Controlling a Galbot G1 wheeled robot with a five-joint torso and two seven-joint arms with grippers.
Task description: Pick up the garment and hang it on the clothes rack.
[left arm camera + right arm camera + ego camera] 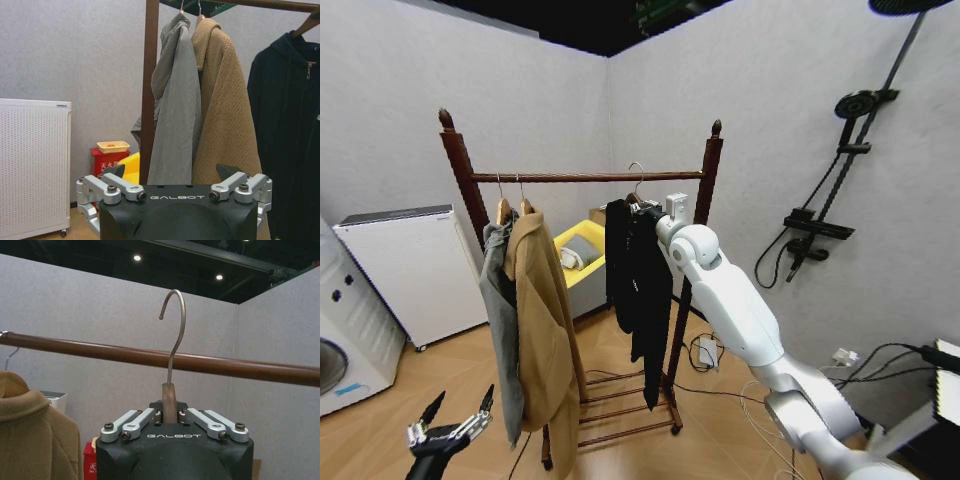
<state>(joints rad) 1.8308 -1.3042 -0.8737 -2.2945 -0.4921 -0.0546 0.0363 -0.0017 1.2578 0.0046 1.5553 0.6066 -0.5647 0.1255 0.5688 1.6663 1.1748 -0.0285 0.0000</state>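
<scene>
Head view: right pincer (650,212) holds the black jacket (638,285) just under the rack (585,177) bar, left pincer (448,428) low, spread, idle; right wrist view: pincer clenched on hanger (170,405), hook (176,325) above bar.

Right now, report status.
Right end effector shut on garment hanger, hook above rack bar. Left end effector open, low. Tan coat beside.
</scene>
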